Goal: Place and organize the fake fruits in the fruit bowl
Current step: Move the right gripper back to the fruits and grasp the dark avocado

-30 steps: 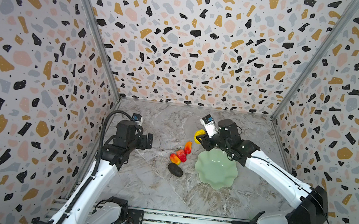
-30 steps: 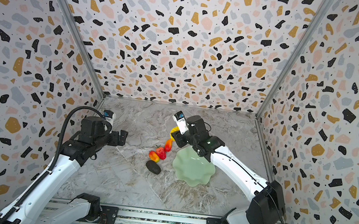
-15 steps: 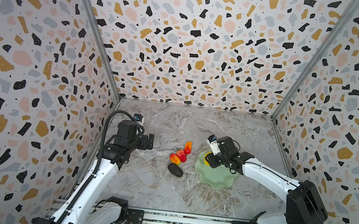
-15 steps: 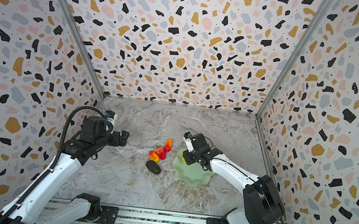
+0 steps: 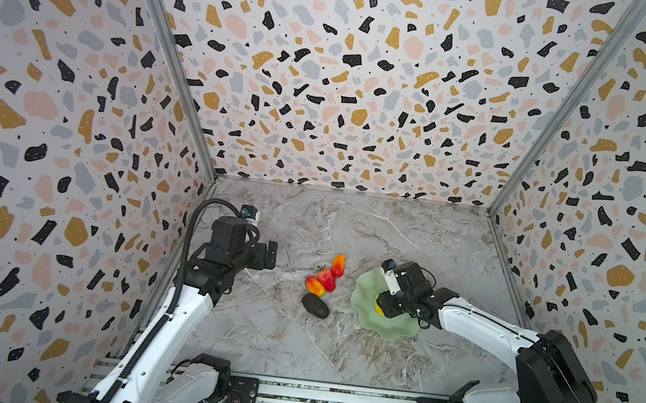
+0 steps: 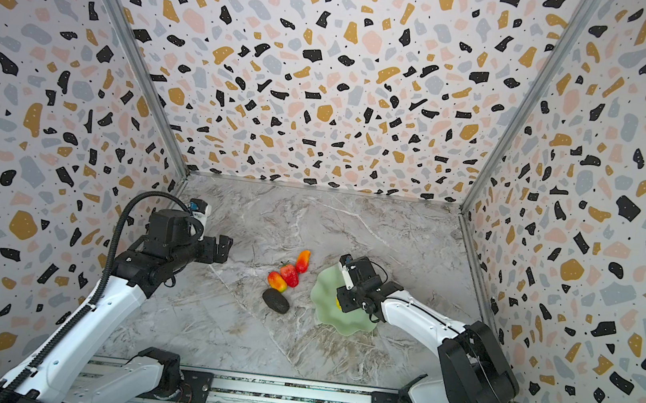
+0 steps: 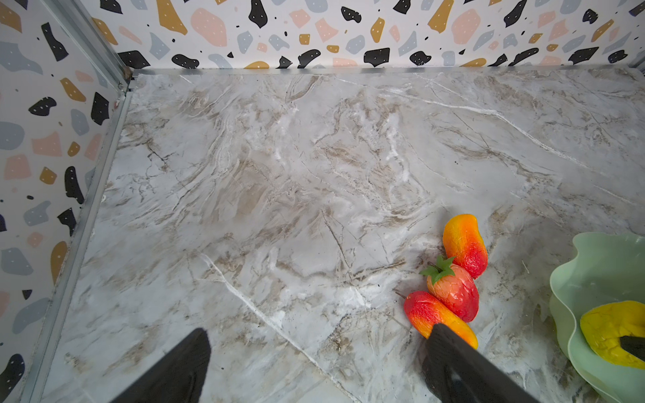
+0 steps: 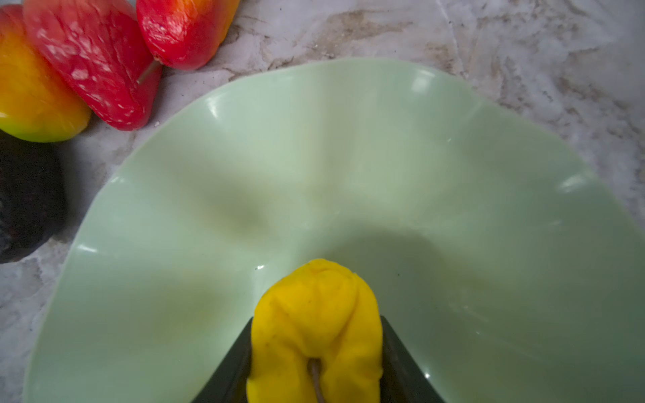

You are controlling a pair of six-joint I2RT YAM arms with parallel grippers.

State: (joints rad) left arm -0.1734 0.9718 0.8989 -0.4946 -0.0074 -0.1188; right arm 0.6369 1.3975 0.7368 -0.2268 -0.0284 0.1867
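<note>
One fruit in hand: bumpy yellow fruit [image 8: 314, 300] is pinched between the right gripper [image 8: 316, 349] jaws, part-closed on its sides. Stem end points back to the wrist, so its long axis runs along the fingers. It's inside the fruit bowl [image 8: 314, 157], low over the floor; touching or not, can't tell. Next move looks like a plain release. What counts is fruit over bowl floor w/ rim well ahead of the tips, and it is. Other 4 lie on the marble [image 5: 294, 354] past that rim, ahead of the fingers: strawberry [image 5: 326, 279] betw red-orange fruit A [image 5: 338, 265] and red-orange fruit B [image 5: 315, 286], dark oval [image 5: 315, 306] at row end. Left gripper [image 7: 319, 329] is wide open, empty, hovering. Fruit B shows just past one of its fingers; height gap unclear. Right gripper is nearer the row than the left.
</note>
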